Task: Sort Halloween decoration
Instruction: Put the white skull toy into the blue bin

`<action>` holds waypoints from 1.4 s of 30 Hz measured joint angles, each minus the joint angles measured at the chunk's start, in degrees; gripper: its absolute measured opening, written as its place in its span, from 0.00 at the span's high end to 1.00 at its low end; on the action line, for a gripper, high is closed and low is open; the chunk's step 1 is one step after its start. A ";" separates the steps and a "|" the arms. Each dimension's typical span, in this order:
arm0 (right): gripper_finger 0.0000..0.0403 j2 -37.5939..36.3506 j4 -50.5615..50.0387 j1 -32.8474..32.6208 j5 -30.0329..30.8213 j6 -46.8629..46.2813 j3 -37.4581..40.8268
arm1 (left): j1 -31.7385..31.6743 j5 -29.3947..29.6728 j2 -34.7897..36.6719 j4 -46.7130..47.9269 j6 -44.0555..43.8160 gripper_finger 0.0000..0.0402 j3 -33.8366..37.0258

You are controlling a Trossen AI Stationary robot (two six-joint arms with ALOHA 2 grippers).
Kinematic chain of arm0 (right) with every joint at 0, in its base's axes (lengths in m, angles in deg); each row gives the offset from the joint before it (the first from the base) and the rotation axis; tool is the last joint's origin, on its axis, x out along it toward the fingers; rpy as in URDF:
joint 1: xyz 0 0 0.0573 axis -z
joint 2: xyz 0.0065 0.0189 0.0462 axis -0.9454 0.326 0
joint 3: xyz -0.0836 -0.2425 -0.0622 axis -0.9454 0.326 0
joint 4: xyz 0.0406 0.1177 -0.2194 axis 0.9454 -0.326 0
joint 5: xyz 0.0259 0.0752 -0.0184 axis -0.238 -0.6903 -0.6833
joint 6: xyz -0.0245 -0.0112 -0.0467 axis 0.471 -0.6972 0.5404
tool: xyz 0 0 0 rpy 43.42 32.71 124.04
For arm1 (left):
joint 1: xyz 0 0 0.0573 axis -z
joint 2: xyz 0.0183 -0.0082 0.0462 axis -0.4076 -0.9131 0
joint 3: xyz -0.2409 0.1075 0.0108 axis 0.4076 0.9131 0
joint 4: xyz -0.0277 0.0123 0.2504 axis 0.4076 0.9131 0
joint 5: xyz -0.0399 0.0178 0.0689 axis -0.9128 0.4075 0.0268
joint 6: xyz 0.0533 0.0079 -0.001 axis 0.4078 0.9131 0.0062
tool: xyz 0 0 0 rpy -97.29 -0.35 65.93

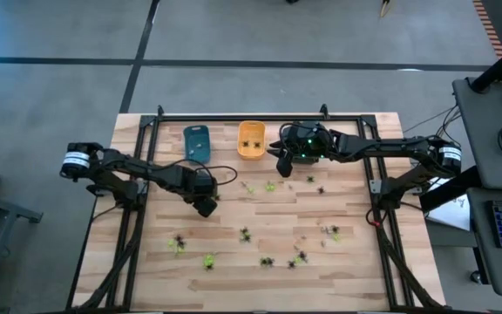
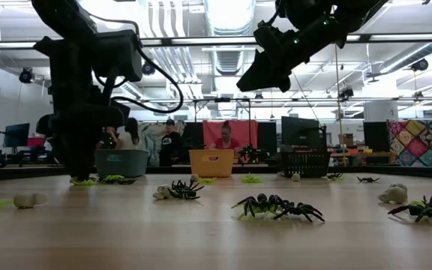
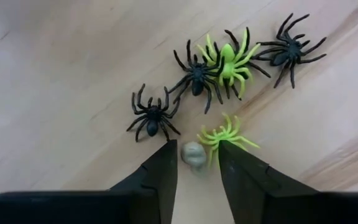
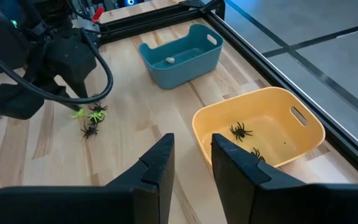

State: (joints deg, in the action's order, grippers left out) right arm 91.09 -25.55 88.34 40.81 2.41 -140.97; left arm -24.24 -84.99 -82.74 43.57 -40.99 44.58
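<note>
We found the left gripper lowered at centre-left, its narrowly parted fingers straddling a pale figure to pinch it, while the empty right gripper hovered, slightly open, beside the orange tray.

— How many trays do you count?

— Three from table height: one blue tray, one orange tray, one black tray.

— And what lies ahead of your left gripper?

— Seven figures there. Four black spiders, two green spiders, one pale figure.

— Anything in the trays?

— Past my right gripper I count two black spiders in the orange tray and one pale figure in the blue tray. That makes three in the trays.

— And the rest on the table?

— More lie scattered, too small from above for me to count.

— Grippers?

— Two.
</note>
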 joint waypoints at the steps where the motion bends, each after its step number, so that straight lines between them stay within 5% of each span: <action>1: 0.76 0.00 0.00 0.00 -0.02 0.00 0.00 | 0.00 -0.01 -0.01 -0.07 0.14 0.78 0.02; 16: 0.76 0.02 0.00 0.00 0.00 -0.02 0.00 | -0.05 -0.22 0.86 0.64 2.34 1.00 -1.11; 42: 0.78 0.02 -0.13 0.00 -0.02 0.41 0.00 | 2.73 -2.81 3.61 4.78 -0.78 0.97 -1.40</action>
State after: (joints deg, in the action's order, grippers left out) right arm 91.11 -25.68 88.34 40.79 2.83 -140.97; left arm -21.51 -87.80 -79.13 48.34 -41.77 43.17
